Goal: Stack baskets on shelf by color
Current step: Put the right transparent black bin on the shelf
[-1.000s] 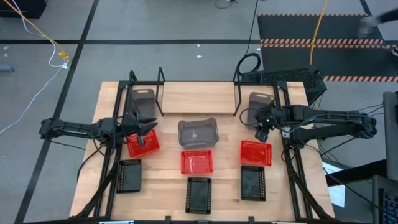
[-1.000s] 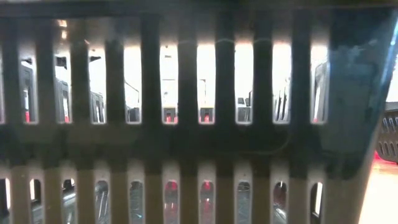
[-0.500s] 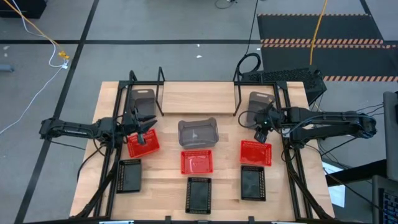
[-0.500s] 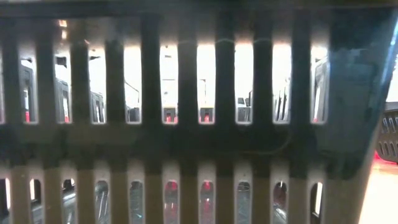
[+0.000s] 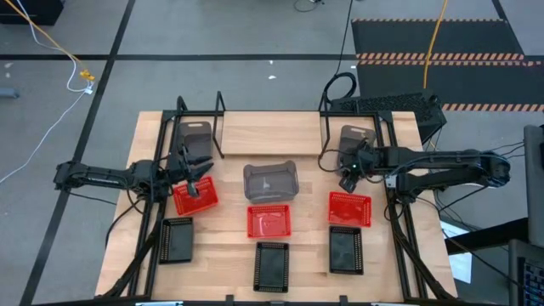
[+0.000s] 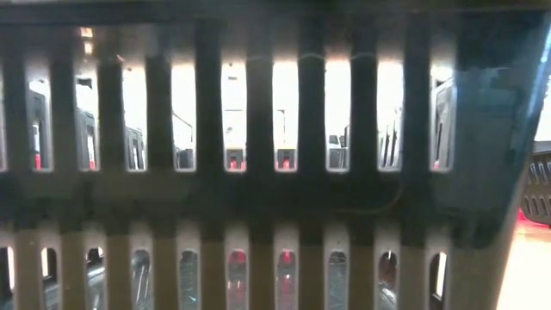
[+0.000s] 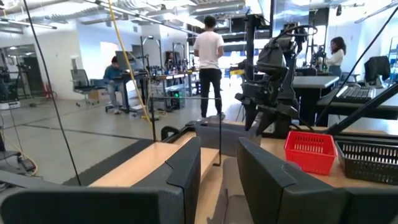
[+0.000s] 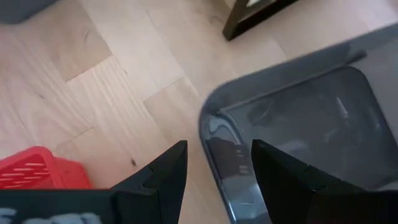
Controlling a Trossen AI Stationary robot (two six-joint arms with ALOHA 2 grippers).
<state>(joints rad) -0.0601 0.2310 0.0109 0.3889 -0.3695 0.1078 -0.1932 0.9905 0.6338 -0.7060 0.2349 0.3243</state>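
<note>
My right gripper [image 5: 346,177] [image 8: 217,147] is open and points down at the near left corner of the right grey basket [image 5: 358,141]. Its fingers stand on either side of that basket's rim [image 8: 211,134] without clearly touching it. My left gripper [image 5: 197,174] [image 7: 219,149] is open and empty, level above the far edge of the left red basket [image 5: 195,198]. Another grey basket [image 5: 195,136] stands at the far left and a third [image 5: 270,181] in the middle. The black wire shelf [image 5: 220,127] stands at the table's far side.
Red baskets sit in the middle [image 5: 269,221] and on the right [image 5: 350,208]. Three black baskets [image 5: 176,240] [image 5: 272,266] [image 5: 346,251] line the near edge; the wall of one [image 6: 258,172] fills the low view. People stand in the room beyond [image 7: 209,56].
My right gripper has moved toward the table's left edge and down, nearing the near left corner of the right grey basket. The baskets have not moved.
</note>
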